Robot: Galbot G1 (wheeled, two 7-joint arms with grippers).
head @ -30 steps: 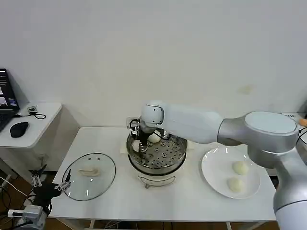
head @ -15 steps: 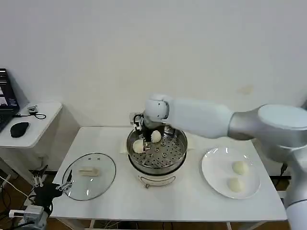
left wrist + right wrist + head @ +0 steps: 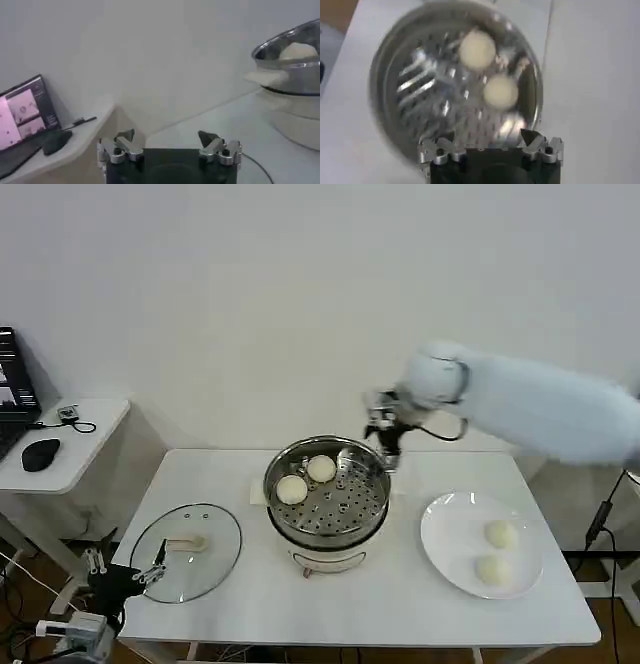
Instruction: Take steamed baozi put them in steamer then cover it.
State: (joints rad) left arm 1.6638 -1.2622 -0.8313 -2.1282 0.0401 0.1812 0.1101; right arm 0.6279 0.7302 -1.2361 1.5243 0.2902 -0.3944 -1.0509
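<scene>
1. The steamer (image 3: 327, 502) stands upright at the middle of the white counter (image 3: 300, 604), its open mouth facing up and uncovered.
2. Two steamed baozi (image 3: 307, 480) lie on its perforated floor at the far-left side, touching or nearly so; the right wrist view shows the same pair (image 3: 490, 70) inside the basket.
3. Two more steamed baozi (image 3: 496, 551) sit on the white plate (image 3: 445, 549) at the right of the counter, one nearer than the other, close together.
4. The cover (image 3: 186, 551) lies flat on the counter left of the steamer, handle up; the long axis of its cream handle (image 3: 186, 543) runs left to right.
5. The right gripper (image 3: 385, 436) hangs in the air just above the steamer's far-right rim, pointing down; its fingers (image 3: 537, 145) are spread apart and empty.
6. The left gripper (image 3: 125, 572) waits high off the counter's near-left corner; its fingers (image 3: 212, 142) are released, holding nothing.
7. A side desk (image 3: 70, 454) at far left carries a black mouse (image 3: 40, 454) and a laptop (image 3: 12, 399).
</scene>
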